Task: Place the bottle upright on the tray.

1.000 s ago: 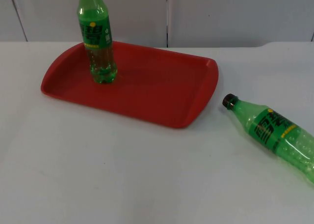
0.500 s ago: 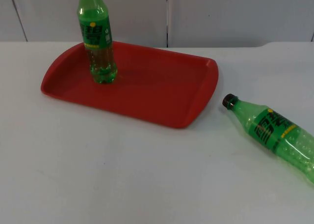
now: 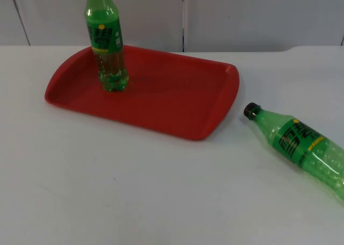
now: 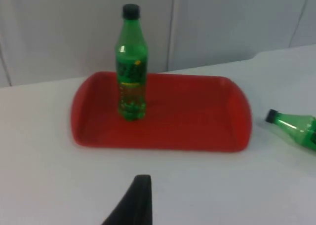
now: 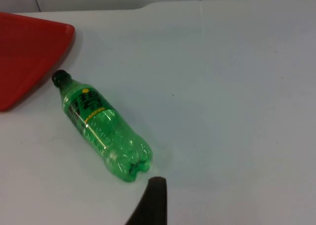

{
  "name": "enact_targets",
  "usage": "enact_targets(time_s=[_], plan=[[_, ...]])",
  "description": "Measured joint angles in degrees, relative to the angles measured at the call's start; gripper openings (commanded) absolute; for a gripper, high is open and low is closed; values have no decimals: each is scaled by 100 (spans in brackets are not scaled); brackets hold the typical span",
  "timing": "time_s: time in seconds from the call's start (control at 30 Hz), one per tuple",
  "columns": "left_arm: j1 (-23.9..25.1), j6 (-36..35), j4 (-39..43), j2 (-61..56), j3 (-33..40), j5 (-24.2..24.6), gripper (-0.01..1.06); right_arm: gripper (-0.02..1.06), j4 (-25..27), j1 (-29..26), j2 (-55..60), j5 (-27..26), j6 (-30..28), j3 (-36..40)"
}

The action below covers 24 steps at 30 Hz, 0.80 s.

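One green bottle (image 3: 302, 150) lies on its side on the white table (image 3: 134, 191), near the right short end of the red tray (image 3: 177, 102) but not touching it, its black cap turned toward the tray. A second green bottle (image 3: 106, 41) (same label) stands upright on the tray, near its far left corner. The left gripper (image 4: 136, 205) hovers before the tray and the right gripper (image 5: 153, 203) near the lying bottle's base; I cannot tell whether either's fingers are apart or together.

The tray (image 3: 177, 102) is plain red. Both bottles are clear green plastic with black caps: the upright bottle (image 3: 106, 41) carries a green label with a yellow dot, as does the lying bottle (image 3: 298, 143). The table (image 3: 134, 191) is white.
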Motion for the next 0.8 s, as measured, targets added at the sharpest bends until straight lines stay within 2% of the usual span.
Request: enact_targets(time_s=[0.33,0.5,0.8], plan=[[0,35,21,-658,0,1121,105,82,0,11,0,0,0,0],[0,35,278,-659,0,1471,105,82,0,63,0,0,0,0],[0,45,599,-659,0,1503,105,82,0,63,0,0,-11,0]])
